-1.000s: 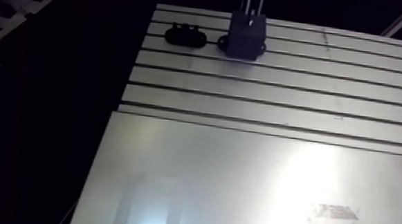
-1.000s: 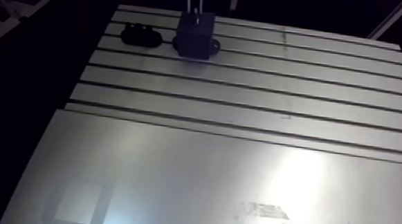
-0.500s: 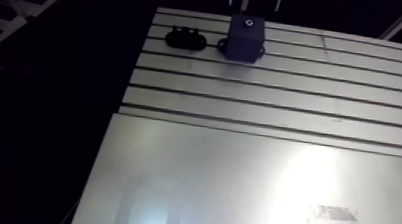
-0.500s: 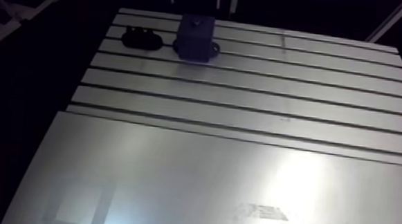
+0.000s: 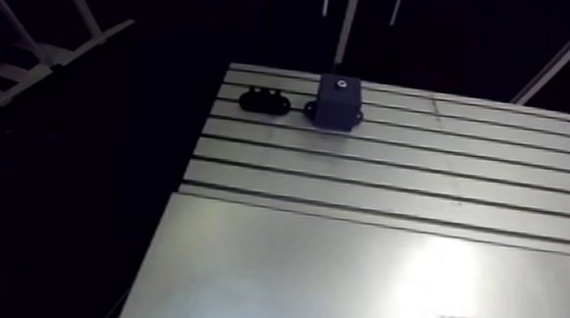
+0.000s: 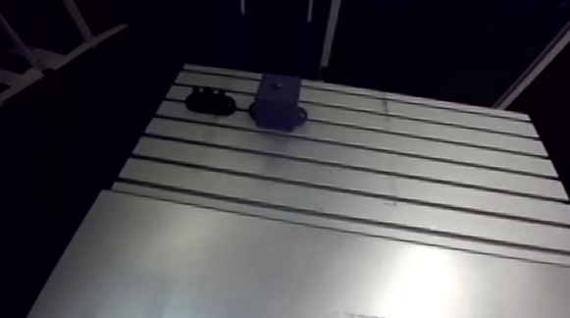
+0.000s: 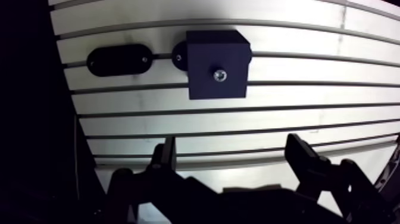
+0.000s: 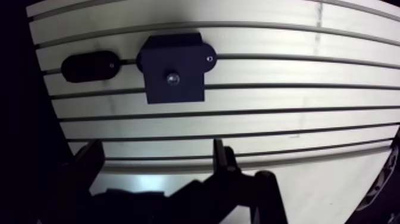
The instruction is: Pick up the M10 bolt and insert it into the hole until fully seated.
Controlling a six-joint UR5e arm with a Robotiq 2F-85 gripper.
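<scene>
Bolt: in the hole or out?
In: the bolt shows its shiny head in the top of the block; the gripper is open, empty, apart from it. Fully seated: cannot tell.

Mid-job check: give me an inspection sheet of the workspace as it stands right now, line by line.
surface: slotted aluminium table; a smooth metal sheet covers the end away from the block.
job's things: dark block stands on the slots; the bolt shows its silver head in the block's top hole and looks seated, though depth cannot be judged.
clutter: black oval part beside the block, not touching it.
grippers: gripper open, holding nothing, clear of the block.
cables: nothing seen.
surroundings: pale frame bars to the left, right and behind the table; the rest is dark.
</scene>
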